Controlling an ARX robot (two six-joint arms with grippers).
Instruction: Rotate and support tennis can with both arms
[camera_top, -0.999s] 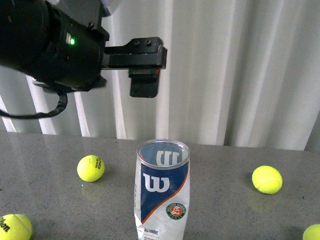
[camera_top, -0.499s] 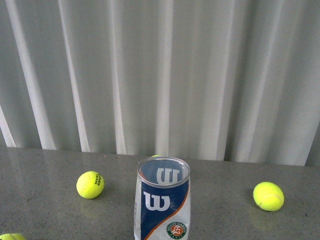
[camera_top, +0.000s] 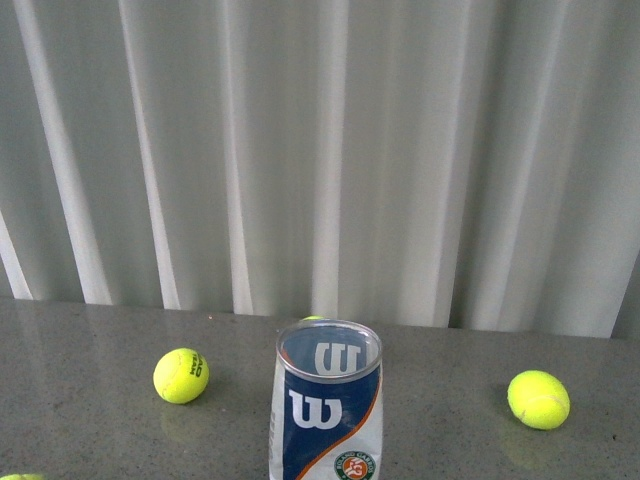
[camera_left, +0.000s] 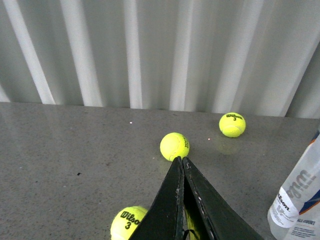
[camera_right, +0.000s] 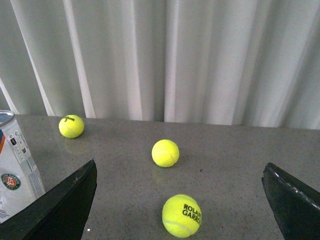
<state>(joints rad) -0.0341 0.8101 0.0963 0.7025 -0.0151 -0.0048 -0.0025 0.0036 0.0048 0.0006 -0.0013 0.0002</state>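
Observation:
The tennis can stands upright at the front middle of the grey table, open silver rim up, blue-white Wilson label facing me. Neither arm shows in the front view. In the left wrist view my left gripper is shut, its black fingers pressed together with nothing between them, and the tennis can stands off to one side. In the right wrist view my right gripper is wide open over the table, and the tennis can sits beside one finger, apart from it.
Yellow tennis balls lie on the grey table: one left of the can, one to its right. More balls lie near the left gripper. A ball lies between the right fingers. White curtain behind.
The left arm, raised above the can a second ago, has left the front view. The front view has shifted slightly, so the can and balls sit lower in the picture.

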